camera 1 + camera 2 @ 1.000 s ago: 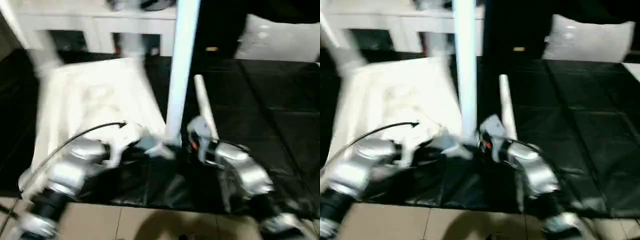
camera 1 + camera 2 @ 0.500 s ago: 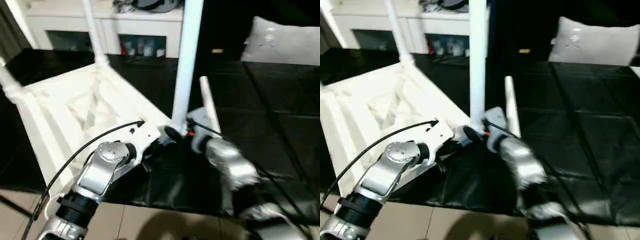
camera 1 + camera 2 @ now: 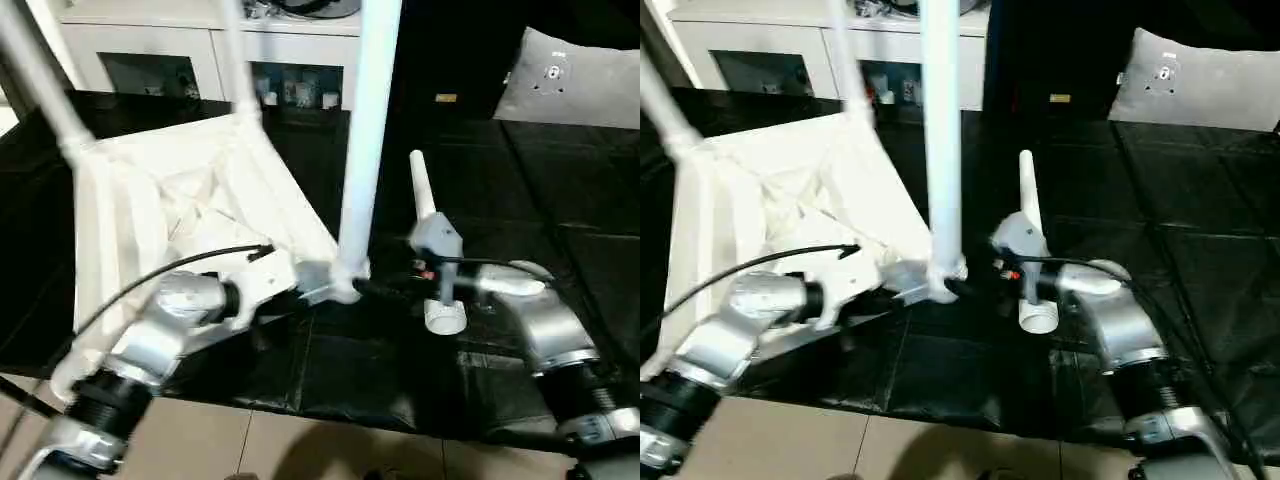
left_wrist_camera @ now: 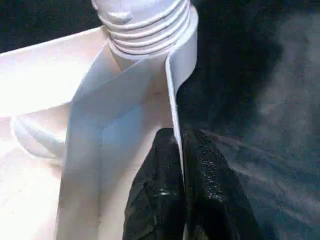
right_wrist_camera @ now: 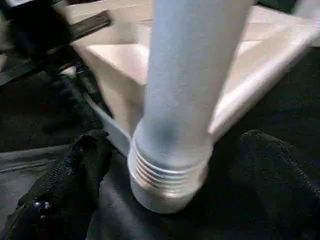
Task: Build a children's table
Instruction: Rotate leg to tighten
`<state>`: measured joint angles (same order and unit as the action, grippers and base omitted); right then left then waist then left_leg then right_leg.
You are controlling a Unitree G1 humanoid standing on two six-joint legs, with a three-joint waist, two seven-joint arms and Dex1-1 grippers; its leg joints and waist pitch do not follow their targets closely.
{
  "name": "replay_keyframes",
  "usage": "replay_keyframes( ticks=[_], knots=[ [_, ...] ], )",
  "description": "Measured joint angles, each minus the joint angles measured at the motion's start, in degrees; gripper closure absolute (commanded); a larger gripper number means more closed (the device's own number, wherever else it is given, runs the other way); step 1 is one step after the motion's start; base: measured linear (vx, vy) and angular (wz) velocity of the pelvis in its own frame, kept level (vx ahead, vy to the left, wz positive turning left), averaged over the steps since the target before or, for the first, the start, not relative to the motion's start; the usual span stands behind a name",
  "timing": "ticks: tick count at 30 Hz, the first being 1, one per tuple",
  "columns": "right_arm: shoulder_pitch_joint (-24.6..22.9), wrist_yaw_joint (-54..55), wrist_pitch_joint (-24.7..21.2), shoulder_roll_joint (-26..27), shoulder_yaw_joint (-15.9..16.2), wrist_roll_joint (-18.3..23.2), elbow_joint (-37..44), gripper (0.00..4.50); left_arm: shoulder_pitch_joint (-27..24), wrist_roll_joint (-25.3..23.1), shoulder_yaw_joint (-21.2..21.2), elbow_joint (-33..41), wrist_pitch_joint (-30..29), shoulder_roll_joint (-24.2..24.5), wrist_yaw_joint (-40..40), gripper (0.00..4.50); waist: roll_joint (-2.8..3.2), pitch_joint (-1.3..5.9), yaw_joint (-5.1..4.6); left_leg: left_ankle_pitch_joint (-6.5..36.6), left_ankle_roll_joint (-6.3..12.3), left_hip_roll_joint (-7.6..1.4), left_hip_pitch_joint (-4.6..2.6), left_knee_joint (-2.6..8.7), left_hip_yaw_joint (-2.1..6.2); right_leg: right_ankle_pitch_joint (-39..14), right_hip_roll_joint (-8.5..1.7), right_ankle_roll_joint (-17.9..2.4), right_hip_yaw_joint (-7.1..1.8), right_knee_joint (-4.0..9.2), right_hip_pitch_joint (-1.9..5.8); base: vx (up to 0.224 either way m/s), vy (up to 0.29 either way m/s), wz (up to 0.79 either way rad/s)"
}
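Note:
The children's table top (image 3: 190, 210) lies upside down on a black mat, ribbed underside up. Three white legs stand in its corner sockets: the near one (image 3: 365, 130), one at the back (image 3: 235, 60) and one at the left (image 3: 40, 80). A loose leg (image 3: 425, 215) lies on the mat just right of the near corner. My left gripper (image 4: 179, 137) is shut on the thin rim wall beside the near socket (image 4: 145, 22). My right gripper (image 5: 172, 165) is open, with a finger (image 5: 75, 165) on each side of the near leg's threaded base (image 5: 170, 175).
A white cabinet with glass doors (image 3: 200, 50) stands behind the table. A grey cushion (image 3: 575, 65) rests at the back right. The black mat (image 3: 560, 200) stretches to the right; tiled floor (image 3: 300, 450) begins at its near edge. A black cable (image 3: 170, 270) loops over my left forearm.
The camera has shifted. My right gripper's fingers have spread wider around the near leg's base. My left gripper still pinches the rim.

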<state>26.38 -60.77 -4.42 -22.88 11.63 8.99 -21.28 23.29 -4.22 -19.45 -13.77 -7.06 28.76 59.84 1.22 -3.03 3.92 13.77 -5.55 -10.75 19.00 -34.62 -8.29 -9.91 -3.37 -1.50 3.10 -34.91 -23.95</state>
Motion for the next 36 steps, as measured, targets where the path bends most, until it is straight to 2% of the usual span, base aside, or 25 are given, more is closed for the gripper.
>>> replay_keyframes(
  ticks=[2,4,5,10,12,14,18,19,24,27,30,33,34,36],
  knots=[
    [0.2,-1.1,0.3,-0.1,0.3,-0.1,-1.4,0.20,0.0,0.6,-0.5,-0.2,1.7,1.0,2.4,4.50,-0.01,0.00,0.68,0.0,-0.01,-0.05,0.01,0.00,-0.04,0.0,-0.01,0.0,0.05,0.00,0.03,0.000,0.000,0.00],
    [0.2,-2.5,0.2,-0.1,0.7,0.0,-2.1,0.55,0.1,1.2,-1.1,-0.2,3.2,2.0,4.6,4.50,-0.01,0.00,1.34,0.0,-0.01,-0.12,0.02,0.00,-0.10,-0.1,-0.02,-0.1,0.08,0.00,0.03,0.000,0.000,0.00],
    [0.2,-3.1,0.2,0.0,1.1,0.1,-2.1,0.55,0.1,1.2,-1.2,-0.2,3.5,2.3,5.1,4.50,-0.01,0.00,1.44,0.0,-0.01,-0.13,0.02,0.00,-0.11,-0.1,-0.02,-0.1,0.10,-0.01,0.04,0.000,0.000,0.00],
    [0.3,-3.6,0.8,1.6,2.0,0.1,-3.1,0.99,0.8,1.2,-1.7,-0.4,3.9,2.8,6.7,4.50,-0.01,0.01,1.51,0.0,-0.03,-0.16,0.02,0.00,-0.13,-0.1,-0.02,-0.1,0.13,-0.02,0.04,0.000,0.000,0.00],
    [0.3,-4.0,0.7,2.1,2.5,0.0,-4.0,1.02,0.8,1.2,-1.7,-0.6,4.3,2.8,6.9,4.50,-0.01,0.01,1.53,0.0,-0.04,-0.17,0.04,0.00,-0.13,-0.1,-0.03,-0.2,0.17,-0.03,0.03,0.000,0.000,0.00],
    [0.3,-4.1,0.8,2.4,2.7,-0.2,-4.3,1.39,0.8,1.2,-1.7,-0.7,4.9,2.8,7.4,4.50,-0.01,0.01,1.65,0.0,-0.04,-0.21,0.06,0.00,-0.13,-0.2,-0.03,-0.2,0.22,-0.03,0.03,0.000,0.000,0.00],
    [0.3,-4.8,1.1,2.7,3.0,-0.1,-4.6,1.56,0.8,1.4,-1.7,-1.2,5.8,2.9,8.0,4.50,-0.01,0.01,1.85,0.0,-0.05,-0.24,0.05,0.00,-0.13,-0.2,-0.03,-0.2,0.28,-0.05,0.05,0.000,0.000,0.00],
    [0.3,-4.8,1.1,2.8,2.9,-0.1,-4.7,1.72,0.8,1.4,-1.7,-1.2,5.8,3.0,8.0,4.50,-0.01,0.01,1.85,0.0,-0.11,-0.25,0.04,0.00,-0.13,-0.2,-0.03,-0.2,0.29,-0.06,0.06,0.000,0.000,0.00],
    [0.3,-5.4,-0.2,3.4,2.6,0.4,-4.7,1.79,0.5,2.0,-1.6,-1.1,5.5,3.3,8.1,4.50,-0.02,0.01,1.82,0.0,-0.24,-0.31,0.02,0.00,-0.12,-0.2,-0.03,-0.2,0.37,-0.10,0.06,0.000,0.000,0.00],
    [-0.1,-4.7,-1.4,4.3,2.5,0.5,-4.0,1.80,-0.9,3.0,-0.2,0.7,2.1,2.4,7.8,4.50,0.01,0.04,1.69,0.0,-0.24,-0.32,0.02,0.01,-0.13,-0.2,-0.03,-0.2,0.40,-0.09,0.06,0.000,0.000,0.00],
    [-1.4,-1.3,-1.8,6.5,1.8,0.2,-3.6,1.80,-3.0,3.5,1.4,3.5,-3.2,1.8,5.7,4.50,0.16,0.34,1.15,0.0,-0.27,-0.34,-0.06,0.03,-0.12,-0.2,-0.03,-0.3,0.45,-0.08,0.17,0.000,0.000,0.00],
    [-1.6,4.9,-2.8,9.5,0.6,-0.4,-4.7,1.80,-3.9,3.4,2.7,4.9,-8.6,-0.1,1.6,4.50,0.29,0.39,-0.03,0.0,-0.56,-0.32,-0.37,0.05,-0.12,-0.2,-0.03,-0.3,0.44,-0.07,0.36,0.000,0.000,0.00],
    [-1.5,12.2,-2.9,13.5,-1.8,-1.5,-7.0,1.81,-5.3,2.7,5.2,6.3,-13.9,-4.2,-4.3,4.50,0.31,0.40,-0.92,-0.1,-0.68,-0.33,-0.71,0.08,-0.12,-0.2,-0.03,-0.2,0.44,-0.12,0.58,0.000,0.000,0.00],
    [0.0,22.9,-3.1,18.6,-4.4,-2.8,-10.2,1.81,-5.4,1.8,6.9,7.4,-19.7,-9.5,-11.6,4.50,0.34,0.38,-2.25,-0.1,-0.72,-0.31,-0.98,0.09,-0.07,-0.3,-0.04,-0.1,0.52,-0.05,0.67,0.000,0.000,0.00]
  ],
)
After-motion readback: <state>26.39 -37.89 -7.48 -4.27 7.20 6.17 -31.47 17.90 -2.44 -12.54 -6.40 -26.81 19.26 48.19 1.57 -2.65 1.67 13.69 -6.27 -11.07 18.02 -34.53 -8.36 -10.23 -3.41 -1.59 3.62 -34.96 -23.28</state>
